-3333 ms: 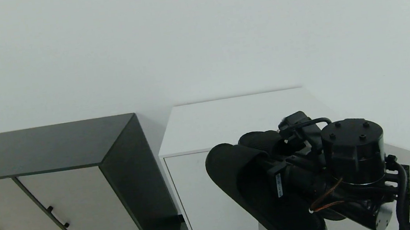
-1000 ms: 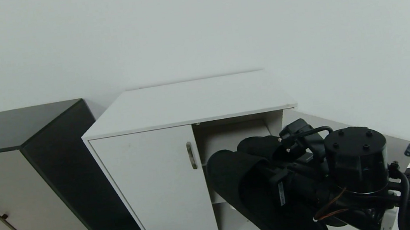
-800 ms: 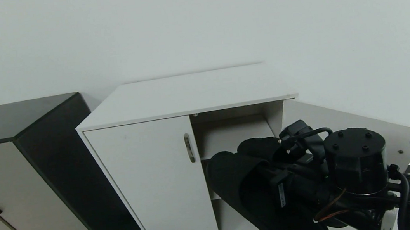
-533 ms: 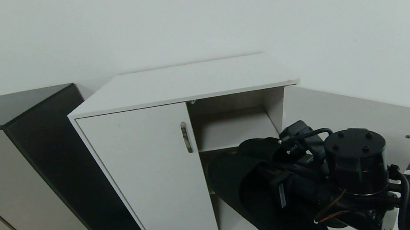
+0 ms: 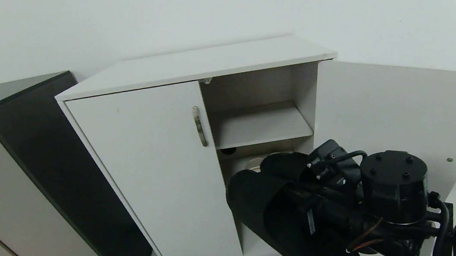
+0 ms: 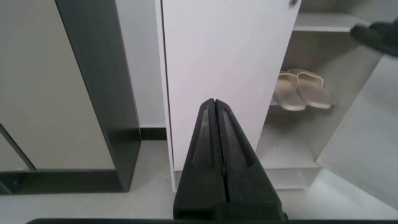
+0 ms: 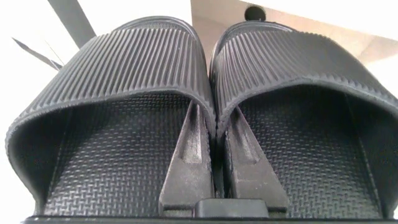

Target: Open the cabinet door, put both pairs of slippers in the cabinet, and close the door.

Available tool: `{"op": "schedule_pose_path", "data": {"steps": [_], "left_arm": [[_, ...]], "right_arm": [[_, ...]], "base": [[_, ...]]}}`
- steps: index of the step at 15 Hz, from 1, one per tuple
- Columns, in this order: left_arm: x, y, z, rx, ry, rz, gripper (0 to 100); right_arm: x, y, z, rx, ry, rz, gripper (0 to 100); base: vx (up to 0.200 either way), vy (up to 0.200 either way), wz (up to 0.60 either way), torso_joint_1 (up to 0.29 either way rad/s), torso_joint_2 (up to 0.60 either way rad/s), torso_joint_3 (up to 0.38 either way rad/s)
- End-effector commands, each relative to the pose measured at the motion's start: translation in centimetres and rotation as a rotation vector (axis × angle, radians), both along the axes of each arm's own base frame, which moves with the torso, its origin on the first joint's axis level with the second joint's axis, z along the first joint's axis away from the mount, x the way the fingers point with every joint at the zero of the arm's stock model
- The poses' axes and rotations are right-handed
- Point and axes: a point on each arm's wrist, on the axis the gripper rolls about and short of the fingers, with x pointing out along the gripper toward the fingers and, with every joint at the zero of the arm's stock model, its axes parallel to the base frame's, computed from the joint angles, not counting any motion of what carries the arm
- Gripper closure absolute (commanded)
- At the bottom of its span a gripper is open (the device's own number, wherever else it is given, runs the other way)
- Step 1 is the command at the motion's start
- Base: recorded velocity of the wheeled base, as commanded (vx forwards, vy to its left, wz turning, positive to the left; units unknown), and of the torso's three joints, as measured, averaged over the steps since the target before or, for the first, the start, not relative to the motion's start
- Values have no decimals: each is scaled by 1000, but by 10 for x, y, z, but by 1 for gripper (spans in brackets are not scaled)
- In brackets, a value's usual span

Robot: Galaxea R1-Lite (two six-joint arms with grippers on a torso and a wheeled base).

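Note:
The white cabinet point(image 5: 202, 63) has its right door point(image 5: 391, 112) swung wide open and its left door point(image 5: 151, 172) closed. A beige pair of slippers point(image 6: 305, 90) lies on the middle shelf, and a sliver of it point(image 5: 254, 164) peeks over the black pair. My right gripper point(image 7: 216, 162) is shut on the black slippers point(image 7: 124, 81), pinching their two inner walls together. It holds them point(image 5: 263, 202) in front of the open compartment, toes toward it. My left gripper point(image 6: 215, 106) is shut on nothing, low before the closed left door.
A black cabinet with pale doors point(image 5: 20, 171) stands just left of the white one. The upper shelf point(image 5: 260, 126) is bare. The open door juts out on the right beside my right arm. Pale floor point(image 6: 149, 162) lies below.
The camera has moved: the whole view swung right and tilted down, bringing the white cabinet's open compartment and door into view. My right gripper has kept its hold on the black slippers.

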Motion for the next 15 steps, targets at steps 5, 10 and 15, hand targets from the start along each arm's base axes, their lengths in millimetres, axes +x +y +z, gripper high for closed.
{"op": "schedule_pose_path", "data": {"steps": [5,10,15], "left_arm": [[0,0,0,-1,1,1,100],[0,0,0,-1,1,1,100],[0,0,0,-1,1,1,100]], "right_arm": [[20,32,16,-25,96,-134,100],[38,58,58,82,114,-400,100],[50,71,36,18,95,-504,100]], "base": [[0,0,0,-38,77,39],[0,0,0,0,0,0],[0,0,0,0,0,0]]}}
